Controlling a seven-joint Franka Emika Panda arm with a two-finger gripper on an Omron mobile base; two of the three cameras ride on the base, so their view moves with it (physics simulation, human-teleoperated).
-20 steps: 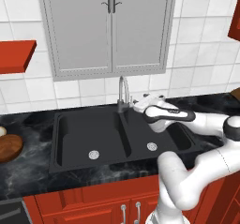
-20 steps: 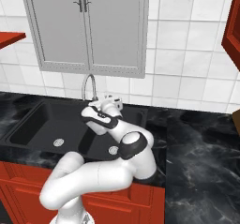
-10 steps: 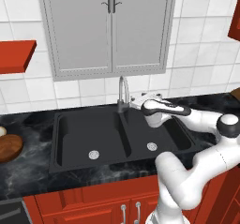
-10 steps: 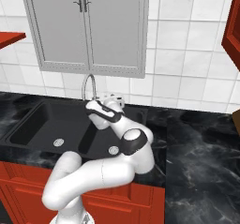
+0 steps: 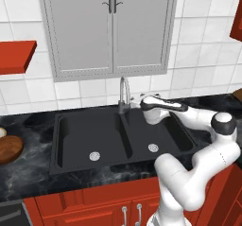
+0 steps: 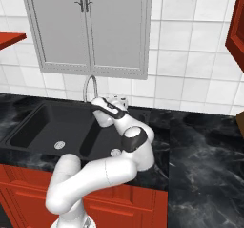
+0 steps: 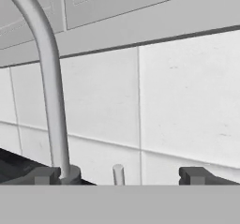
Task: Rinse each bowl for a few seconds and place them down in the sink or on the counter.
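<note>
The arm has swung the hand closer in toward the tap since a second ago, elbow lifted a bit higher; bowls, sink and cupboards are where they were. The gripper (image 5: 144, 102) now hangs over the back rim of the sink (image 5: 85, 126), just right of the faucet (image 5: 124, 90), pointing at the tiled wall (image 7: 187, 101). Jaws stand wide apart, nothing between them; in the hand view the two finger tips (image 7: 44, 175) sit far apart at the bottom, with the faucet neck (image 7: 51, 101) rising just inside the left one and a small upright handle stub (image 7: 118, 174) between them, not touched. From the right base view the gripper (image 6: 114, 100) sits beside the faucet's curved neck (image 6: 89, 86), over the divider end of the right basin. The reddish-brown bowl (image 5: 9, 149) lies on the counter (image 5: 28, 178) far to the gripper's left, well beyond the left basin, at the frame edge. Just above it a sliver of the cream bowl (image 5: 2, 132) shows, also on the counter, mostly cut off. Both basins below the gripper show bare black bottoms with their round drains (image 5: 153, 148). Grey cabinet doors (image 5: 111, 26) hang above and behind the gripper.
</note>
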